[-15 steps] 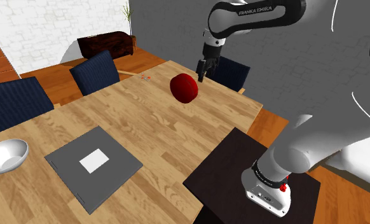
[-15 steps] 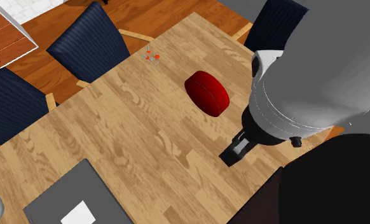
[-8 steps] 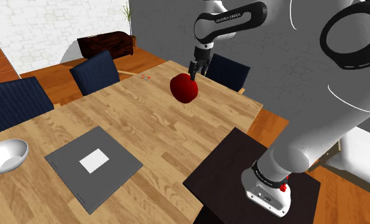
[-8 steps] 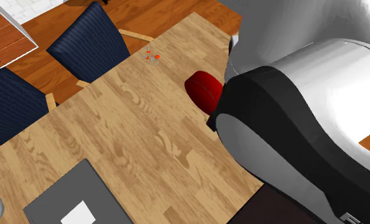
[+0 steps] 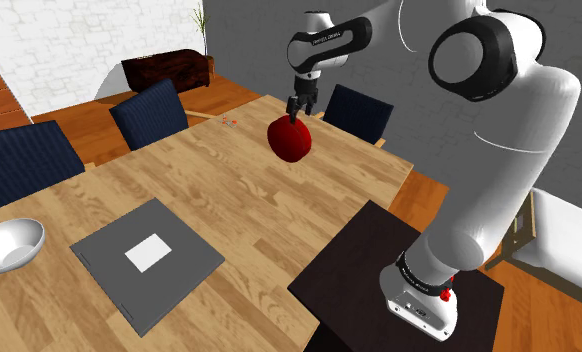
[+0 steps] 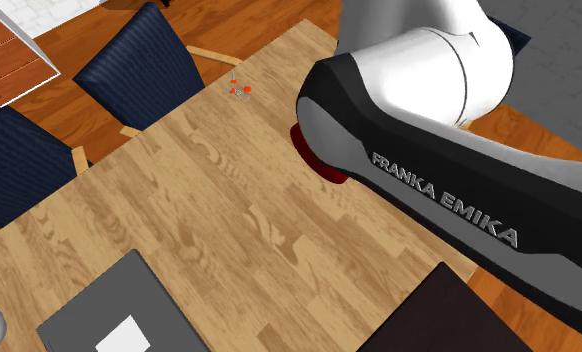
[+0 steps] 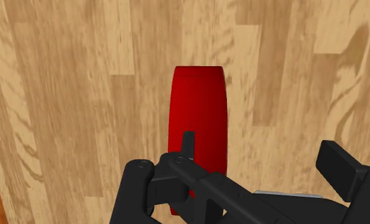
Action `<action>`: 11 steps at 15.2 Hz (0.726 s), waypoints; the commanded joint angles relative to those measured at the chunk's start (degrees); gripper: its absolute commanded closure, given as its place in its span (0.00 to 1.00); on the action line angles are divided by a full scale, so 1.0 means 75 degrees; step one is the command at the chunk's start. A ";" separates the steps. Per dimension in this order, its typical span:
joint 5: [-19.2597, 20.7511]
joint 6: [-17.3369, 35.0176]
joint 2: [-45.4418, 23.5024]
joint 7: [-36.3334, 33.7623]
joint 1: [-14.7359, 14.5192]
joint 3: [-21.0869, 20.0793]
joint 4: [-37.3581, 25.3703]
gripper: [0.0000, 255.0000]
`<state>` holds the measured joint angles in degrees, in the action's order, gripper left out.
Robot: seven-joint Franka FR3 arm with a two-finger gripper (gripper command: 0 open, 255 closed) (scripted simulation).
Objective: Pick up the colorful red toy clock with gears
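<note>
- One red toy clock (image 5: 291, 140) (drawn as a plain, thick red disc) is sitting on the wooden bench (image 5: 209, 190). In the shoulder view it is toward the far side, near the edge where a dark blue chair (image 5: 357, 112) is standing.
- The black gripper (image 5: 296, 110) is hanging just above the clock's upper edge and pointing down at it. From the shoulder view I cannot tell whether it is touching the clock.
- In the wrist view the fingers (image 7: 342, 168) are standing spread apart and pinching nothing.
- There the clock (image 7: 199, 121) is showing edge-on as a narrow red shape on the wood grain. It is lying close to one finger, which is partly hiding it, while the other finger is standing well apart from it.
- In the second exterior view the arm's large white-and-dark link (image 6: 449, 190) (lettered FRANKA EMIKA) is covering most of the clock. A sliver of its red rim (image 6: 314, 162) is showing at the link's edge.
- Some small orange-red bits (image 6: 241, 88) are lying on the bench close to its far edge, apart from the clock.
- A grey board (image 5: 147, 262) with a white patch in its middle is lying flat on the near part of the bench, well apart from the clock.
- A white bowl (image 5: 7, 245) is resting near the board, toward the shoulder view's left.
- A second blue chair (image 5: 151, 112) and a third blue chair (image 5: 24, 160) are standing along the bench's far-left side in the shoulder view.
- The dark stand (image 5: 399, 270) is sitting just beside the bench at the shoulder view's lower right.
</note>
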<state>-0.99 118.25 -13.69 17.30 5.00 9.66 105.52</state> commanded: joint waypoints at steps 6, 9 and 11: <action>-0.0211 0.0090 -0.1914 0.0321 0.0305 0.0011 -0.1923 0.00; -0.0231 0.0339 -0.2039 0.0326 0.0312 -0.0002 -0.1798 0.00; -0.0246 0.0502 -0.2128 0.0331 0.0317 -0.0011 -0.1724 0.00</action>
<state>-2.78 121.35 -29.38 19.67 7.29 9.58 92.23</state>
